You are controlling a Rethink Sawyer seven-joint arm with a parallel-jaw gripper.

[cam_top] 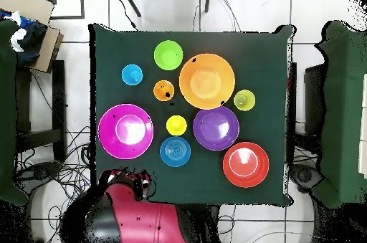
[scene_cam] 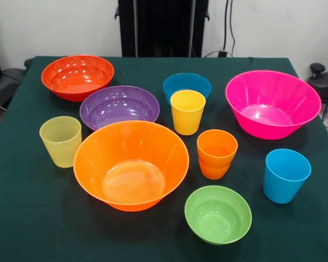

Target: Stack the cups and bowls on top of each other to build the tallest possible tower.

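Observation:
All vessels stand apart and upright on the green table [scene_cam: 27, 218]; none is nested. Large orange bowl [scene_cam: 131, 164] [cam_top: 206, 81] is front centre, hot pink bowl [scene_cam: 272, 103] [cam_top: 125, 130] at right. Red-orange bowl [scene_cam: 77, 76], purple bowl [scene_cam: 119, 106] and blue bowl [scene_cam: 187, 85] sit further back. Lime bowl [scene_cam: 218, 214] is nearest the camera. Yellow cup [scene_cam: 187, 111], orange cup [scene_cam: 217, 154], sky blue cup [scene_cam: 286, 174] and ribbed pale cup [scene_cam: 60, 141] stand between them. The red arm [cam_top: 132, 208] is held high over the table's far edge; its end [cam_top: 132, 180] shows only overhead.
The black pedestal [scene_cam: 163, 27] stands behind the table's far edge. Cables run over the tiled floor [cam_top: 72, 161] around the table. Dark chairs or tables [cam_top: 344, 111] flank both sides, and a cardboard box [cam_top: 29, 11] sits beside one.

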